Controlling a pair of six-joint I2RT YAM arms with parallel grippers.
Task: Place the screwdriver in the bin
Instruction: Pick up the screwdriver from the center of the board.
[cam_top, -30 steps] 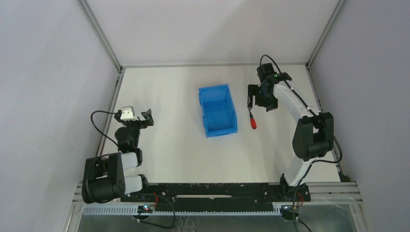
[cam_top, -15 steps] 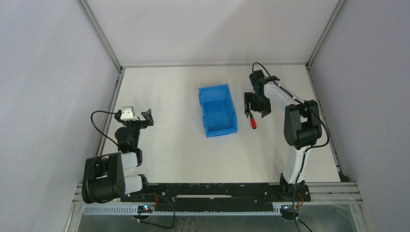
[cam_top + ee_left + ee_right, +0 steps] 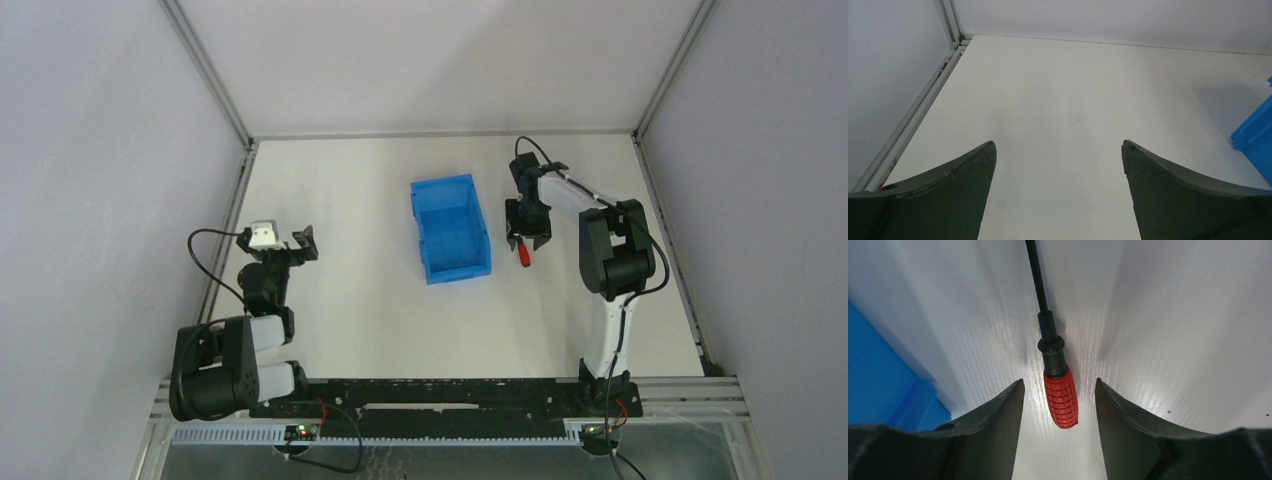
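The screwdriver [image 3: 523, 256], with its red handle [image 3: 1060, 397] and thin black shaft [image 3: 1037, 275], lies flat on the white table just right of the blue bin [image 3: 419, 225]. My right gripper [image 3: 525, 240] [image 3: 1059, 382] is down over it, one finger on each side of the handle. A narrow gap shows on both sides, so the jaws stand open and touch nothing. The bin's blue wall [image 3: 878, 380] shows at the left of the right wrist view. My left gripper [image 3: 285, 245] [image 3: 1058, 145] hangs open and empty over the table's left side.
Grey walls and metal frame rails [image 3: 232, 190] enclose the table on three sides. A corner of the bin [image 3: 1258, 140] shows at the right edge of the left wrist view. The black arm-base rail [image 3: 430, 395] runs along the near edge.
My right gripper has come down and toward the near side over the screwdriver, and its jaws have narrowed around the handle. The left arm, bin and screwdriver have not moved.
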